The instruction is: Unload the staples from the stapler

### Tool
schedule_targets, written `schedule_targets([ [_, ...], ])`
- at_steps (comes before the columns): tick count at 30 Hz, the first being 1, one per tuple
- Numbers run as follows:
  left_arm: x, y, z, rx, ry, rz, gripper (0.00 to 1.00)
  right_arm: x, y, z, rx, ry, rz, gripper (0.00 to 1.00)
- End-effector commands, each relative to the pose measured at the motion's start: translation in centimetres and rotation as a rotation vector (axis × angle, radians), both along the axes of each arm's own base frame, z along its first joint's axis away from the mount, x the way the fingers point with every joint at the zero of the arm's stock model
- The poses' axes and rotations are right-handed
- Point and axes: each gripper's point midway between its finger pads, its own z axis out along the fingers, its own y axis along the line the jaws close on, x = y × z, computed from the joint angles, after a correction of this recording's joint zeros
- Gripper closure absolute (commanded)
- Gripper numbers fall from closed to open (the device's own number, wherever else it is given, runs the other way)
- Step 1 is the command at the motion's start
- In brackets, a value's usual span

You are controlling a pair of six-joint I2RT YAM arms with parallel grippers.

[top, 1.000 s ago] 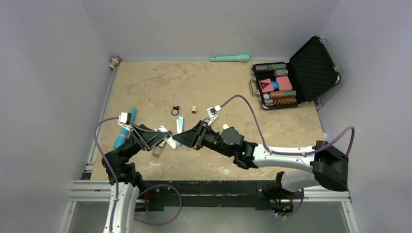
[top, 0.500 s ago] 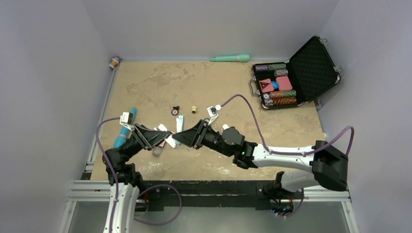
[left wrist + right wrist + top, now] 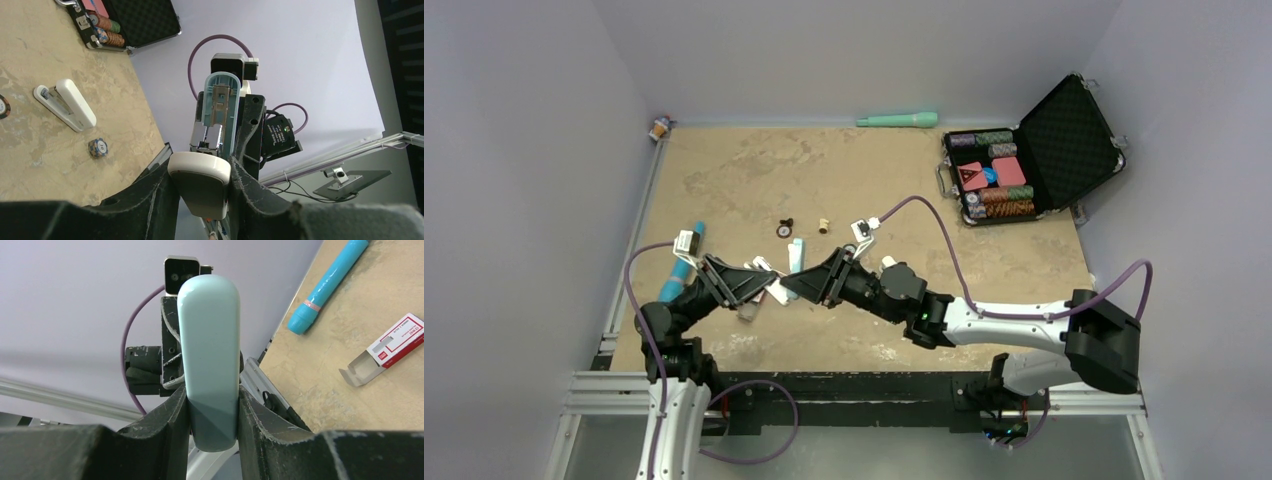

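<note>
Nearest the arm bases, the left gripper (image 3: 199, 172) is clamping its fingers on the white half (image 3: 200, 189) of the stapler (image 3: 795, 256). The right gripper (image 3: 212, 407) is squeezing the pale-blue half (image 3: 210, 340) from the opposite side, so the two arms are meeting tip to tip above the near-left part of the table (image 3: 754, 170). The stapler is being held up off the surface between them, with the blue half angling away from the white one. The left wrist view is showing the metal staple channel (image 3: 220, 107) running along the inside of the blue half (whether staples are sitting in it is too small to tell). Against a second ago very little is changing: the left wrist is sitting a touch farther right, the blue half is pointing away from the bases as it did, and the left gripper has just closed on the stapler while the right is holding as before. Beneath the grippers an opened red-and-white staple box (image 3: 387, 347) is lying on the table near a bright blue tube (image 3: 327, 285). A second, white stapler (image 3: 65, 104) is resting close to a poker chip (image 3: 97, 146). Farther off on the right, an open chip case (image 3: 1064, 130) is standing with its lid raised, and a mint-green stick (image 3: 897, 120) is lying along the far edge.
</note>
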Motion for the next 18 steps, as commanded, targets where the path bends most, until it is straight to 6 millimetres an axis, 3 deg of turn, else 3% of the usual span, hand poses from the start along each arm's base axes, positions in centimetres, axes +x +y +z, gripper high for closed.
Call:
schedule_targets([
  [1,-0.2,-0.1,0.5,0.056,-0.039,0.008,1.00,-0.3,-0.8,4.7,0.158,-0.035,-0.004,1.00],
  [5,-0.1,-0.1,0.3,0.129,-0.008,0.020,1.00,-0.4,-0.4,3.3,0.123,-0.009,0.011,1.00],
  [7,0.1,0.2,-1.0,0.214,0.078,0.057,1.00,-0.5,-0.5,2.5,0.103,0.006,0.012,1.00],
  [8,0.1,0.6,-1.8,0.293,0.088,0.090,1.00,-0.6,-0.7,2.0,0.091,0.012,0.012,0.93],
  [10,-0.4,1.0,-2.6,0.360,0.149,0.110,1.00,-0.5,-1.4,1.3,0.079,0.026,-0.004,0.61],
  [12,-0.5,1.0,-2.6,0.369,0.148,0.103,1.00,-0.6,-2.3,0.5,0.069,0.039,-0.017,0.42],
  [13,-0.5,1.0,-2.7,0.371,0.154,0.098,1.00,-0.7,-2.8,0.2,0.063,0.044,-0.025,0.37],
  [18,-0.4,1.3,-4.3,0.405,0.196,0.107,1.00,-0.9,-4.8,-1.3,0.030,0.070,-0.054,0.31],
])
